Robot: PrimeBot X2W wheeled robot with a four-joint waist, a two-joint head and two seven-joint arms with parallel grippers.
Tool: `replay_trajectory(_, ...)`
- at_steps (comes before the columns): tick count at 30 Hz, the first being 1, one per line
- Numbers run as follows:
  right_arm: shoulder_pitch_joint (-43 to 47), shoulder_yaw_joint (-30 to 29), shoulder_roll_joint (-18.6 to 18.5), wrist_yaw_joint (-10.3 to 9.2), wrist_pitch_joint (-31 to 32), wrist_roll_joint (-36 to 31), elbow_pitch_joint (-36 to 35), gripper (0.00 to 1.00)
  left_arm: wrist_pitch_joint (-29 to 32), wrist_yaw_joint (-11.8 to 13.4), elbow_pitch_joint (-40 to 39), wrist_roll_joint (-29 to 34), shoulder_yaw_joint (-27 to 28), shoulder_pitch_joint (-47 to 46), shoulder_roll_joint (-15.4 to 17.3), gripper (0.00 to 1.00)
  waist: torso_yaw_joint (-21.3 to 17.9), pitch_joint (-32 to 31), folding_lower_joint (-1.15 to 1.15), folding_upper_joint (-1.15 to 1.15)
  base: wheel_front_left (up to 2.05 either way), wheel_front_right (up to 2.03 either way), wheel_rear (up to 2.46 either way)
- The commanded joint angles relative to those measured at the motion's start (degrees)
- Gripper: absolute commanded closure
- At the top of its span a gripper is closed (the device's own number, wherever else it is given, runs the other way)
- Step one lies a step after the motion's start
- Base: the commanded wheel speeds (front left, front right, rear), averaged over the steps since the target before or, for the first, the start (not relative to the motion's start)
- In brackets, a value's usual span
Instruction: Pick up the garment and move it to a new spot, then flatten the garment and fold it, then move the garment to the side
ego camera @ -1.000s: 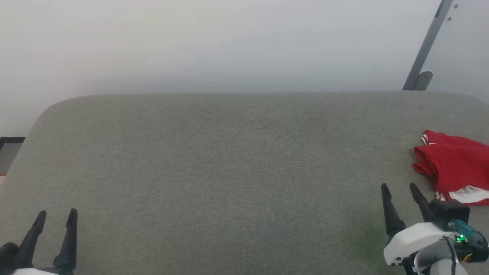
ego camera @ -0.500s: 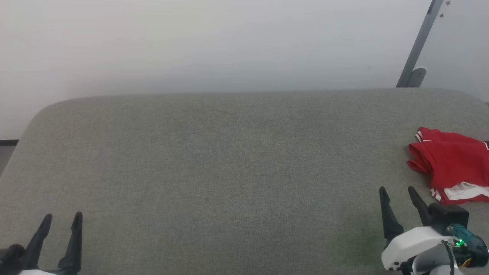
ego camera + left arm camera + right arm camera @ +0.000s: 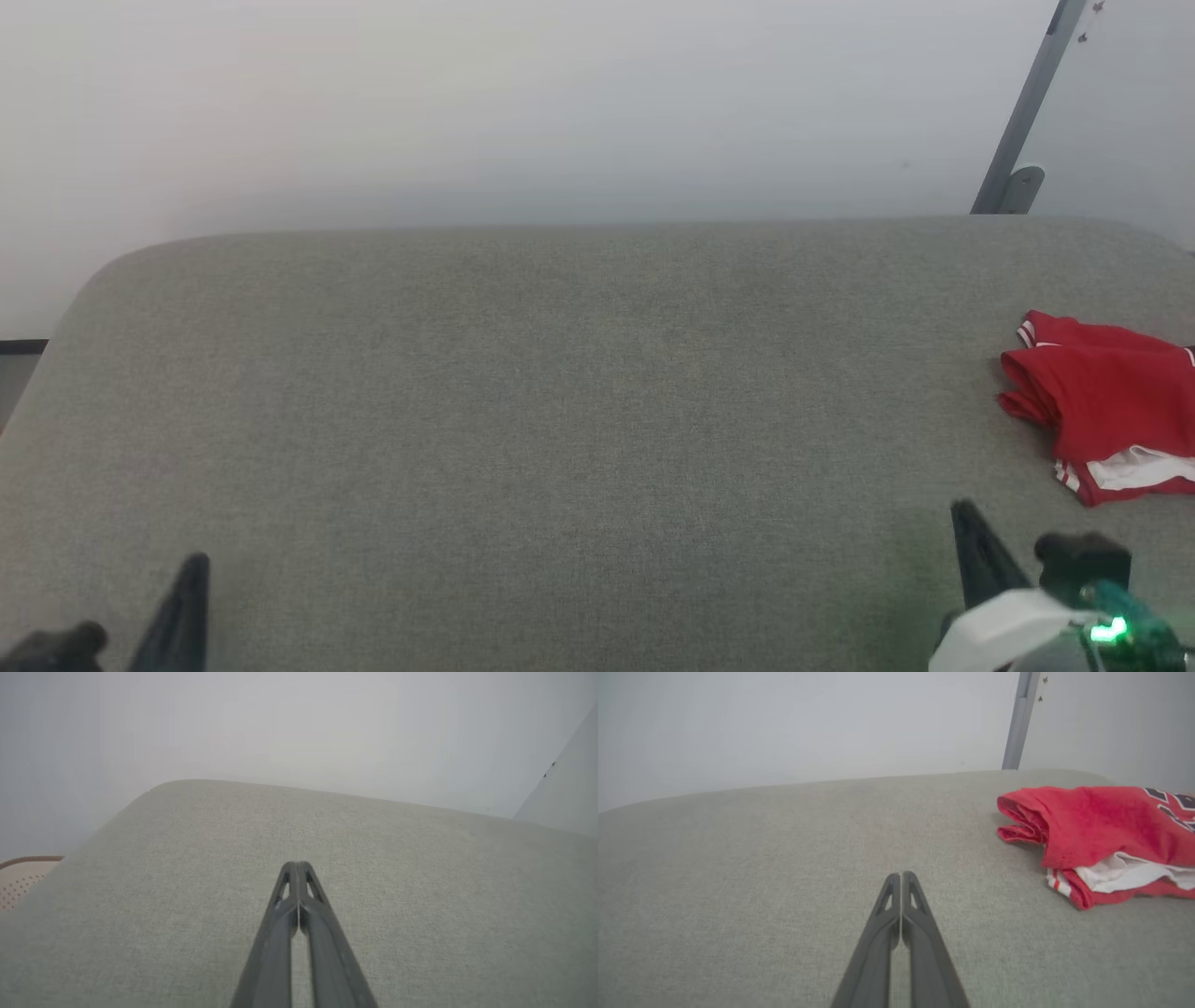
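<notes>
The garment, a red T-shirt with a white sleeve and striped trim, lies folded in a bundle at the right edge of the grey-green padded surface. The right wrist view shows the garment to the right, with dark letters at its far end. My right gripper is at the lower right, short of the garment and to its left, and my right gripper is shut on nothing. At the lower left my left gripper hovers over bare fabric, and my left gripper is shut and empty.
A grey metal post leans against the pale wall behind the right back corner. A tan perforated object sits beyond the surface's left edge. A dark strip shows at the far left.
Both grippers have gone from open to shut and have dropped lower in the head view. The head camera has shifted slightly; the garment lies as before.
</notes>
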Motion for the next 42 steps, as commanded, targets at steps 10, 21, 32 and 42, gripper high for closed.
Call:
replay_trajectory(10,-1.3,-0.33,0.01,0.0,2.41,11.41,-0.77,1.0,2.89,-0.01,-0.26,-8.52,0.69,-2.03,-2.1,1.0,0.02,0.16,0.0,0.0,0.0,0.0,0.0)
replay_trajectory(21,-1.79,-0.04,0.04,0.0,4.19,22.69,-1.77,1.0,5.7,-0.03,-0.3,-16.81,1.17,-3.94,-4.53,1.0,0.04,0.34,0.0,0.0,0.0,0.0,0.0)
replay_trajectory(32,-2.41,0.02,0.07,0.0,5.91,32.61,-2.46,1.0,8.16,-0.04,-0.32,-24.1,1.59,-5.57,-6.69,1.0,0.06,0.52,0.0,0.0,0.0,0.0,0.0)
replay_trajectory(42,-2.83,0.04,0.08,0.0,7.26,39.88,-2.9,1.0,10.02,-0.05,-0.32,-29.55,1.92,-6.78,-8.28,1.0,0.08,0.67,0.0,0.0,0.0,0.0,0.0)
